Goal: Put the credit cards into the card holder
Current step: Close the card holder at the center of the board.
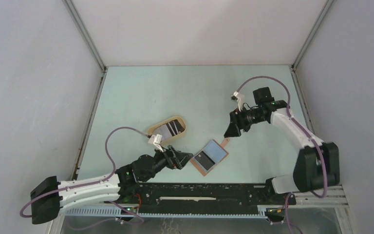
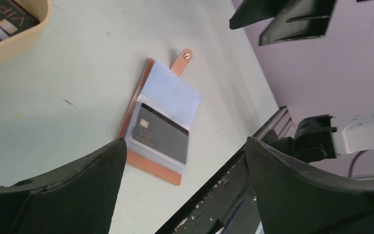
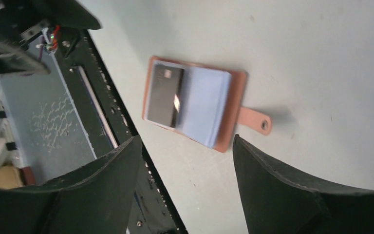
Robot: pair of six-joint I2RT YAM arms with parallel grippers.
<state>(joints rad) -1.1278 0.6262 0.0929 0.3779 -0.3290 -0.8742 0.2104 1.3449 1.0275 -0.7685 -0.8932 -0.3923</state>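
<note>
One black VIP card (image 2: 159,134) sits tucked in the near pocket of the card holder (image 1: 213,153), which lies open and flat on the desk (image 1: 141,92) between the two arms, its snap tab (image 1: 225,142) pointing toward the far side. The left gripper (image 1: 186,159) hangs just beside the holder's near-left edge with its fingers spread wide and nothing between them. The right gripper (image 1: 231,130) hovers just beyond the tab, also spread and empty. By the look of it, one insertion is complete and the step in hand is bringing both grippers to the card holder. The remaining credit cards (image 1: 168,129), dark and striped, lie in the tan oval tray (image 1: 181,120) just behind the left gripper. The next move probably calls for the left arm to close its gripper at the holder's near-left edge while the right goes to the tab. The pale blue far pocket (image 2: 168,92) appears free. The black mounting rail (image 1: 199,190) runs close along the holder's near side, leaving little room for a low approach from there.
</note>
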